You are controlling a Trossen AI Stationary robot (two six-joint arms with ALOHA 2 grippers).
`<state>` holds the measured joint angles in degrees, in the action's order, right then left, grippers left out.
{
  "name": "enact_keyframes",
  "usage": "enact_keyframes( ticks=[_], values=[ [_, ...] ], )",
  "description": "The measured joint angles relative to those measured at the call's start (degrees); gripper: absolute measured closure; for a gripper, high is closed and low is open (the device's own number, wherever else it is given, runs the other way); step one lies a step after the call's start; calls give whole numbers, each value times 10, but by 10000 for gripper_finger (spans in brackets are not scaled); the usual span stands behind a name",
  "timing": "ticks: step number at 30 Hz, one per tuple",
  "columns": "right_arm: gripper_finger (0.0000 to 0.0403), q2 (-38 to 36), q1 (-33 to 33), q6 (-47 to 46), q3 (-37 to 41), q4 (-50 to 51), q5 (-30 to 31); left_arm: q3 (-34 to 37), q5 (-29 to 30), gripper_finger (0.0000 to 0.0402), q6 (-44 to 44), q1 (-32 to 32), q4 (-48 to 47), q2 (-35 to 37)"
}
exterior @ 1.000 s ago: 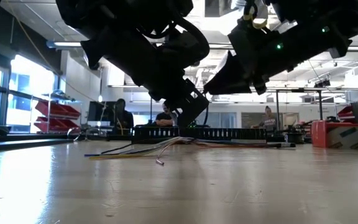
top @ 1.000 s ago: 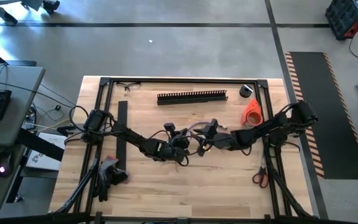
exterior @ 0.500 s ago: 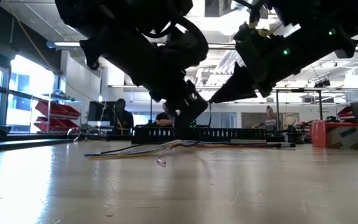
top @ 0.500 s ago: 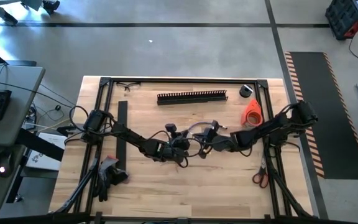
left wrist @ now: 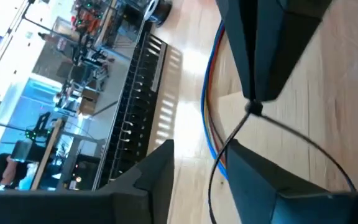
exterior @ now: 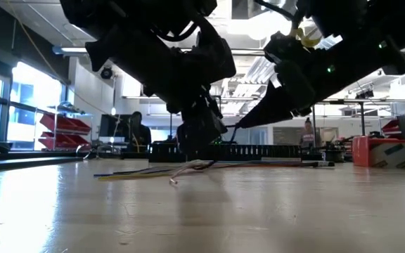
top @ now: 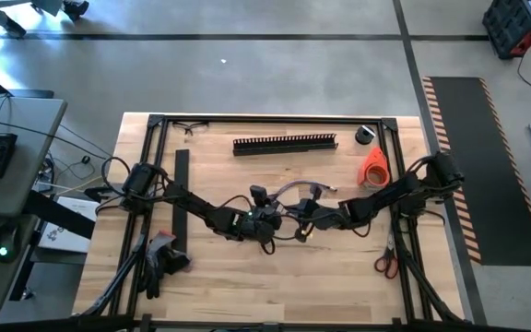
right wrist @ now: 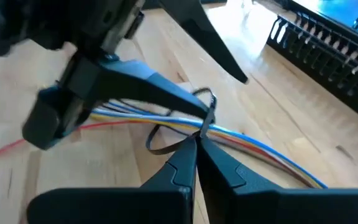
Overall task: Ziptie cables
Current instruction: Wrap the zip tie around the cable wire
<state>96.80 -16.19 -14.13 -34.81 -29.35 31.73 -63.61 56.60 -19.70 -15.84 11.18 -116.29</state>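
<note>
Cables (right wrist: 253,142): lying bunched at mid-table, in front of slotted black strip (top: 285,144); looped by thin black zip tie (right wrist: 178,127)
Right gripper (right wrist: 196,144): fingertips pressed together, pinching zip tie beside the cables
Left gripper (left wrist: 201,163): fingers spread, hovering over the cables, facing right gripper

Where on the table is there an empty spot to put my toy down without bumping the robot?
The near side of the table is bare wood, between the dark gloves and the scissors. There is also a bare strip between the slotted black strip and the arms. The middle is crowded: the left gripper and right gripper meet over the cables.
</note>
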Motion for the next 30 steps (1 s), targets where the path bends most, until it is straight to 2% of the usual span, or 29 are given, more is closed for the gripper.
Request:
enact_keyframes(
  ticks=[6, 10, 15, 21, 25, 30],
  values=[
    [402, 0, 0, 10, 0, -5, 15, 0, -20, 268, 22, 2, -24, 3],
    [403, 0, 0, 15, 0, 2, 0, 0, -24, 268, 49, 8, -55, 17],
    [403, 0, 0, 16, 0, 0, 0, 0, -87, 268, 72, 14, -71, 46],
    [403, 0, 1, 32, 0, 0, 19, 1, -94, 268, 90, 13, -70, 81],
    [403, 1, 2, 82, 0, 5, 37, 28, -126, 268, 136, 12, -69, 120],
    [403, 1, 17, 131, 0, 5, 66, 96, -162, 268, 225, 10, -63, 175]
  ],
)
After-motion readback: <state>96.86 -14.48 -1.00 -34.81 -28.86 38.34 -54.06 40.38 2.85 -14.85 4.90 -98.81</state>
